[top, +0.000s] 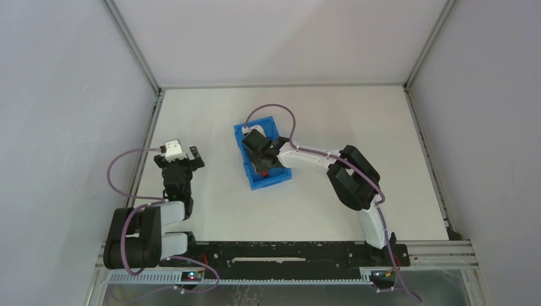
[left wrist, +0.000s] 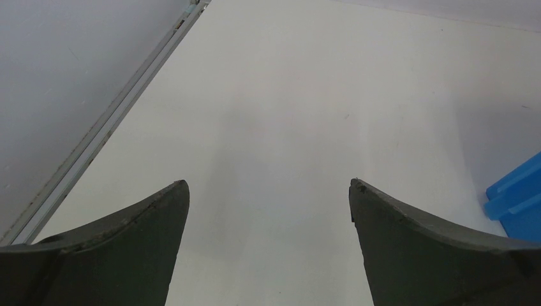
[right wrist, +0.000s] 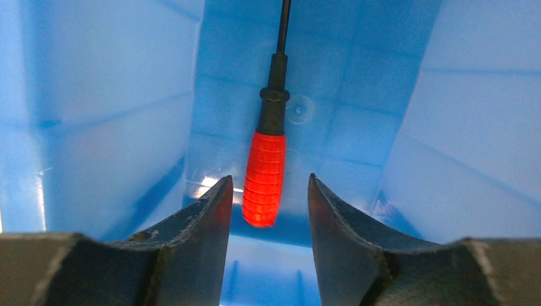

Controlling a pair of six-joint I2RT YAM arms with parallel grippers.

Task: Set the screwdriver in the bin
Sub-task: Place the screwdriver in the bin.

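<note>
The blue bin (top: pixel 242 156) stands on the table at mid-left, and its corner (left wrist: pixel 520 197) shows at the right edge of the left wrist view. My right gripper (top: pixel 263 164) reaches down inside it. In the right wrist view the blue walls (right wrist: pixel 96 95) surround everything. The screwdriver (right wrist: pixel 265 178), red handle toward me and thin black shaft pointing away, lies within the bin between my right gripper's (right wrist: pixel 269 178) open jaws, with a gap on each side of the handle. My left gripper (top: pixel 191 159) hovers left of the bin, open (left wrist: pixel 268 183) and holding nothing.
White table (top: pixel 357 121) enclosed by grey walls, with a metal rail (left wrist: pixel 108 124) along the left edge. The arms' black base bar (top: pixel 287 252) runs along the near edge. A purple cable (top: pixel 274 109) loops over the bin.
</note>
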